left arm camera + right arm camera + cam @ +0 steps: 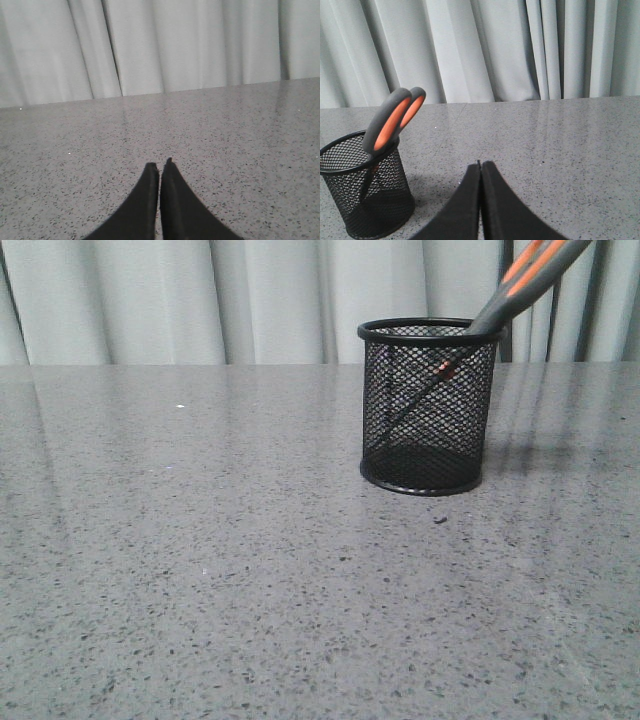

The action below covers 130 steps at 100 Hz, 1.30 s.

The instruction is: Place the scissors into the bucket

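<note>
Right gripper [480, 167]: fingers pressed together, nothing between them; sits high over bare table, beside the bucket and apart from it.
Left gripper [161, 167]: also closed flat, empty; only table and curtain ahead of it, no task item in its view.
Scissors [520, 285]: already inside the bucket, blades down, handles up and out over the rim; tilted, not upright.
Why tilted: scissors are longer than the bucket is tall, so tips seem to rest at the base on one side and the shank leans on the opposite rim; handles overhang to the robot's right in front view.
Bucket [428, 410]: upright on its base, right of centre, toward the far part of the table; blades visible through the mesh.
Task status: looks done, judging from both grippers free and scissors resting unsupported.
Table [200, 570]: grey speckled top, wide open room left and front of the bucket.
Far edge: table ends at the curtain [250, 300] not far behind the bucket; little room there.
Clearance: handles stick out high on the right arm's side; any sweep past at that height could catch them and tip the bucket.
Safer room: low and toward the near side.
</note>
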Each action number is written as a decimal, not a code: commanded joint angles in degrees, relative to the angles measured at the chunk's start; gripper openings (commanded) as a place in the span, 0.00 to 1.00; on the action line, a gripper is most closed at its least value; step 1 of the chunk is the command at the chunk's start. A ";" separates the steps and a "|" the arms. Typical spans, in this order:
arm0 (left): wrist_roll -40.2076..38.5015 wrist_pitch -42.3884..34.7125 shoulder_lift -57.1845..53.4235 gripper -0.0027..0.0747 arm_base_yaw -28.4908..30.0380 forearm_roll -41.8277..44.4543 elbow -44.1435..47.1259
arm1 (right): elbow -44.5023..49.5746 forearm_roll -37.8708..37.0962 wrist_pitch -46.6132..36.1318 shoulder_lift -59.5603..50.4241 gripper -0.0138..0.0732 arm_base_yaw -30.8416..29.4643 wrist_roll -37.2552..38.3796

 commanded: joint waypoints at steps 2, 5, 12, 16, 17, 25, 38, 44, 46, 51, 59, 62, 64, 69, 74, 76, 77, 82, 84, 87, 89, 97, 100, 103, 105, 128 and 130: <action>-0.57 -4.13 -1.52 0.01 0.03 -0.03 1.01 | -1.48 -0.14 -4.21 0.41 0.10 -0.19 -0.48; -0.57 -4.13 -1.52 0.01 0.03 -0.03 1.01 | -1.48 -0.14 -4.21 0.41 0.10 -0.19 -0.48; -0.57 -4.13 -1.52 0.01 0.03 -0.03 1.01 | -1.48 -0.14 -4.21 0.41 0.10 -0.19 -0.48; -0.57 -4.13 -1.52 0.01 0.03 -0.03 1.01 | -1.48 -0.14 -4.21 0.41 0.10 -0.19 -0.48; -0.57 -4.13 -1.52 0.01 0.03 -0.03 1.01 | -1.48 -0.14 -4.21 0.41 0.10 -0.19 -0.48; -0.57 -4.13 -1.52 0.01 0.03 -0.03 1.01 | -1.48 -0.14 -4.21 0.41 0.10 -0.19 -0.48; -0.57 -4.13 -1.52 0.01 0.03 -0.03 1.01 | -1.48 -0.14 -5.71 0.41 0.10 -0.19 -0.48; -0.57 -4.13 -1.52 0.01 0.03 -0.03 1.01 | -1.48 -0.14 -7.14 0.41 0.10 -0.19 -0.48; -0.57 -4.13 -1.52 0.01 0.03 -0.03 1.01 | -1.48 -0.14 -7.39 0.41 0.10 -0.19 -0.48; -0.57 -4.13 -1.52 0.01 0.03 -0.03 1.01 | -1.48 -1.00 -7.62 0.41 0.10 -0.19 -0.48; -0.57 -4.13 -1.52 0.01 0.03 -0.03 1.01 | -1.48 -5.96 -4.97 -0.19 0.10 -0.19 -0.27; -0.57 -4.13 -1.52 0.01 0.03 -0.03 1.01 | -1.36 -8.74 -3.12 -0.61 0.10 -0.19 0.64; -0.57 -4.13 -1.52 0.01 0.03 -0.03 1.01 | -1.33 -10.94 -2.10 -0.74 0.10 -0.19 1.30; -0.57 -4.13 -1.52 0.01 0.03 -0.03 1.01 | -0.67 -16.23 -0.47 -1.51 0.10 -0.29 5.69; -0.57 -4.13 -1.52 0.01 0.03 -0.03 1.01 | 0.25 -20.85 -0.18 -2.29 0.10 -0.63 9.34; -0.57 -4.13 -1.52 0.01 0.03 -0.03 1.01 | 0.71 -22.26 -0.18 -2.76 0.10 -0.69 10.55; -0.57 -4.13 -1.52 0.01 0.03 -0.03 1.01 | 0.71 -22.65 -0.18 -2.76 0.10 -0.84 10.55; -0.57 -4.13 -1.52 0.01 0.03 -0.03 1.01 | 2.16 -24.10 -0.18 -4.29 0.10 -1.56 11.77; -0.57 -4.13 -1.52 0.01 0.03 -0.03 1.01 | 2.58 -24.10 -0.18 -4.77 0.10 -1.77 11.77; -0.57 -4.13 -1.52 0.01 0.03 -0.03 1.01 | 3.70 -24.10 -0.18 -6.09 0.10 -2.16 11.77; -0.57 -4.13 -1.52 0.01 0.03 -0.03 1.01 | 4.38 -24.10 -0.18 -6.97 0.10 -2.57 11.77; -0.57 -4.13 -1.52 0.01 0.03 -0.03 1.01 | 7.22 -24.21 -0.18 -10.72 0.10 -3.54 11.90; -0.57 -4.13 -1.52 0.01 0.03 -0.03 1.01 | 7.90 -24.37 -0.18 -11.64 0.10 -3.94 12.41; -0.57 -4.13 -1.52 0.01 0.03 -0.03 1.01 | 8.78 -24.60 -0.03 -12.84 0.10 -4.23 13.10; -0.57 -4.13 -1.52 0.01 0.03 -0.03 1.01 | 9.42 -24.60 0.30 -13.71 0.10 -4.55 13.50; -0.57 -4.13 -1.52 0.01 0.03 -0.03 1.01 | 13.29 -26.68 3.60 -17.77 0.10 -7.05 18.49; -0.57 -4.13 -1.52 0.01 0.03 -0.03 1.01 | 13.29 -26.98 3.63 -17.77 0.10 -7.05 18.49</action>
